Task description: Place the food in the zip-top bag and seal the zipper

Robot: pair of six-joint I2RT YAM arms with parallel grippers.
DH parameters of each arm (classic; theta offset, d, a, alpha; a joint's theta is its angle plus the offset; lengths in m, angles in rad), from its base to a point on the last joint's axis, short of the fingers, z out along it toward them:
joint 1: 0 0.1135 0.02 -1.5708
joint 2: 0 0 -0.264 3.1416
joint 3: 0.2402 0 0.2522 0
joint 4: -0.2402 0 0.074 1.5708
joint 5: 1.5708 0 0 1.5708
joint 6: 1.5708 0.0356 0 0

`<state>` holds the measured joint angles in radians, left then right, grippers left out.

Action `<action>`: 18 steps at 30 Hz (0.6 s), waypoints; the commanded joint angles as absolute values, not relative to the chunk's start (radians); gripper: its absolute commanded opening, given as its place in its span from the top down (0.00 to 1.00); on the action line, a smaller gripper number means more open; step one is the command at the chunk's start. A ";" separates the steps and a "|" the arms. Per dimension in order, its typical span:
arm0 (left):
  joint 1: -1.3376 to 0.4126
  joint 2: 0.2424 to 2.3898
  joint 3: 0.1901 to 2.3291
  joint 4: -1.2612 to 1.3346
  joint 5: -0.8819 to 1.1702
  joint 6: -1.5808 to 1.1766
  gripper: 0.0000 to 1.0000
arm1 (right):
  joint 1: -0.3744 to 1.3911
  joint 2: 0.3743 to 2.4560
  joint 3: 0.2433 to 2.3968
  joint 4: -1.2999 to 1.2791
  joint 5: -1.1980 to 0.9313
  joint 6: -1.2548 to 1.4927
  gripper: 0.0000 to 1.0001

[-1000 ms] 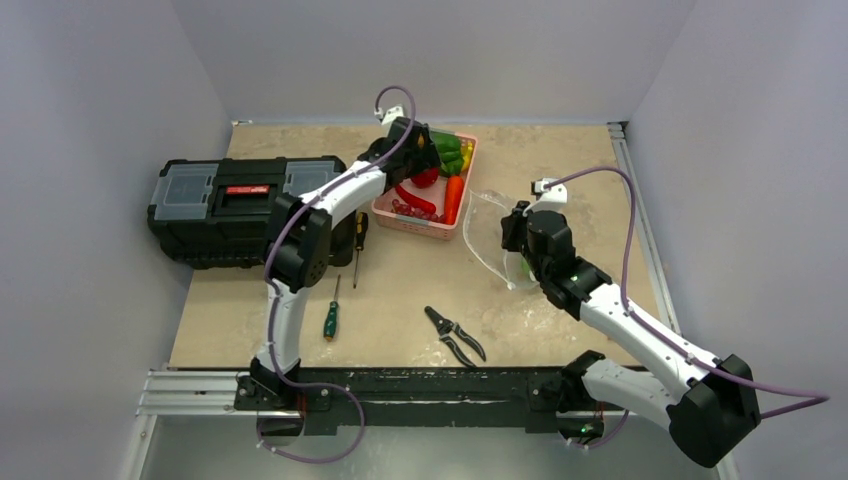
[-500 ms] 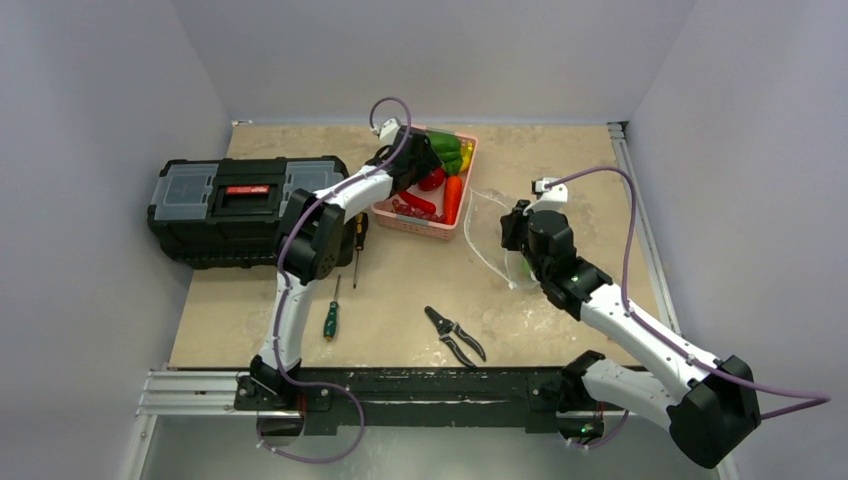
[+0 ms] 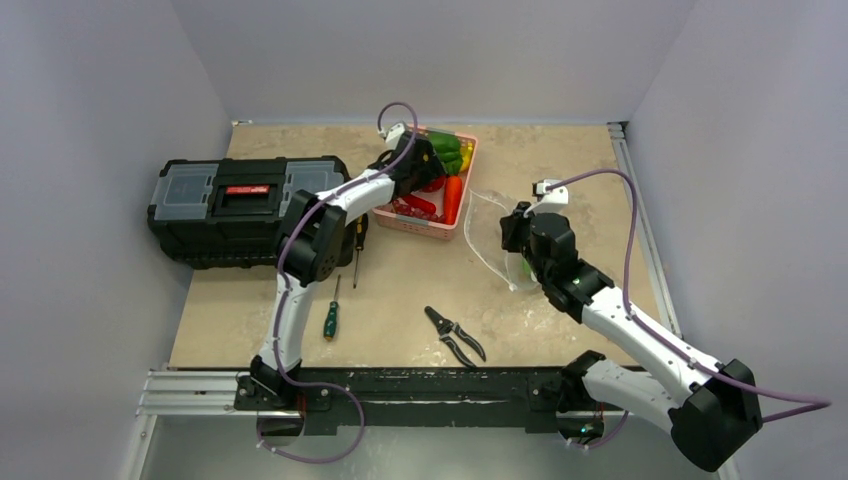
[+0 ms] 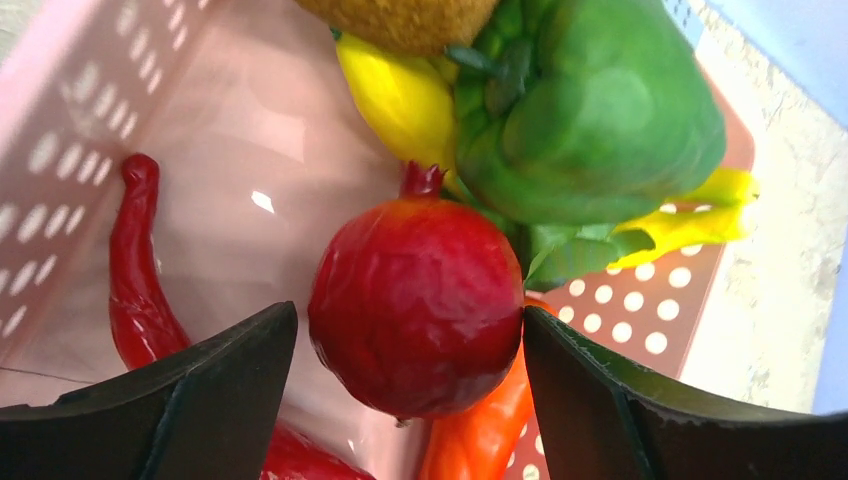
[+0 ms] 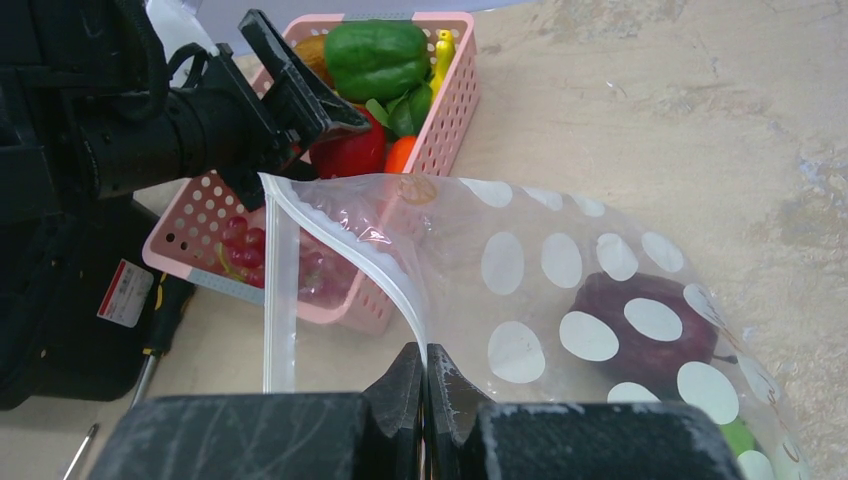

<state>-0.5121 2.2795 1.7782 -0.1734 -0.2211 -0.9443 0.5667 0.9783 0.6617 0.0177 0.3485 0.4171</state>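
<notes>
My left claw [image 4: 410, 318] stands apart, one jaw on either side of the red fruit [image 4: 415, 300]. A sliver of gap shows on one side, so I judge it not clamped yet. It reaches into the basket [image 4: 60, 90] for this fruit because it sits on top, just beside the pepper [image 4: 590, 110]. My right claw [image 5: 425, 368] is pinched together on the zipper [image 5: 385, 265], lifting the rim so the bag [image 5: 600, 230] gapes toward the basket. A maroon fruit [image 5: 645, 335] lies inside already.

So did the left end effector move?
Yes, the left end effector slid slightly toward the near side of the pink basket, straddling the red fruit.
</notes>
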 commanded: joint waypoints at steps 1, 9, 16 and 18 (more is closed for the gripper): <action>-0.537 2.207 1.764 -0.169 -0.210 -0.843 0.18 | 0.566 0.953 0.658 0.064 0.340 0.409 1.00; -0.534 2.206 1.782 -0.174 -0.213 -0.805 0.38 | 0.567 0.944 0.660 0.053 0.350 0.402 1.00; -0.534 2.115 1.770 -0.230 -0.175 -0.712 0.58 | 0.567 0.950 0.660 0.056 0.340 0.405 1.00; -0.536 2.072 1.730 -0.235 -0.114 -0.702 0.58 | 0.567 0.951 0.657 0.061 0.334 0.407 1.00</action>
